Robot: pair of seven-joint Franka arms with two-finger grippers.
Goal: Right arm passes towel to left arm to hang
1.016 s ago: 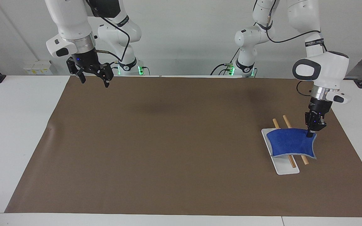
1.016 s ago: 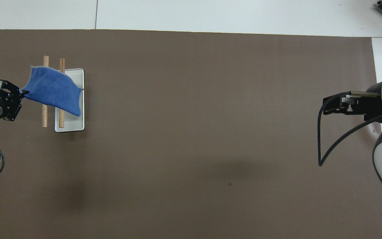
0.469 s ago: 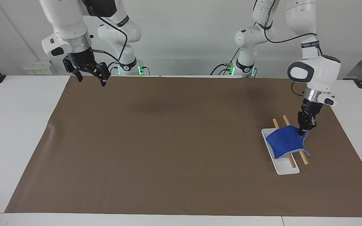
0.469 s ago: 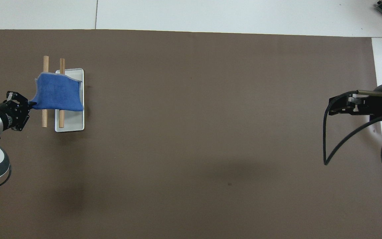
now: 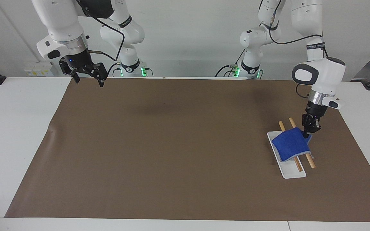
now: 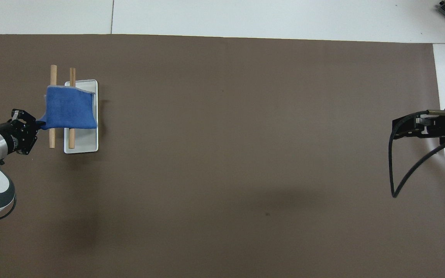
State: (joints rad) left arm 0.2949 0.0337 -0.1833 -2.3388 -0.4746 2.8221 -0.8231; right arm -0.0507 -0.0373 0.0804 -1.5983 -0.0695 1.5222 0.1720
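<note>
Moved: right arm [image 5: 59, 25] shifted slightly toward its own end of the table since the earlier frames; left gripper [image 5: 307, 134] drew the towel [image 5: 290, 144] in, so the cloth now lies narrower over the rods
Right gripper [image 5: 87, 78]: raised over the edge of the brown mat [image 5: 172, 144] close to the robots, at the right arm's end; fingers stand well apart; nothing is between them; small blue light shows on its body
Mat: brown sheet that covers most of the white table [image 5: 14, 128]
Stand [image 5: 292, 173]: white flat base on the mat at the left arm's end; two wooden rods [image 5: 310, 162] run above it side by side
Towel: blue with pale border; it is draped over both rods and hangs down toward the base; one corner is lifted toward the left gripper
Left gripper: just beside the rods, at the towel's corner; fingers nearly together, pinched on that corner
Left arm [image 5: 320, 73]: bends down from above; dark grey cap on its joint
</note>
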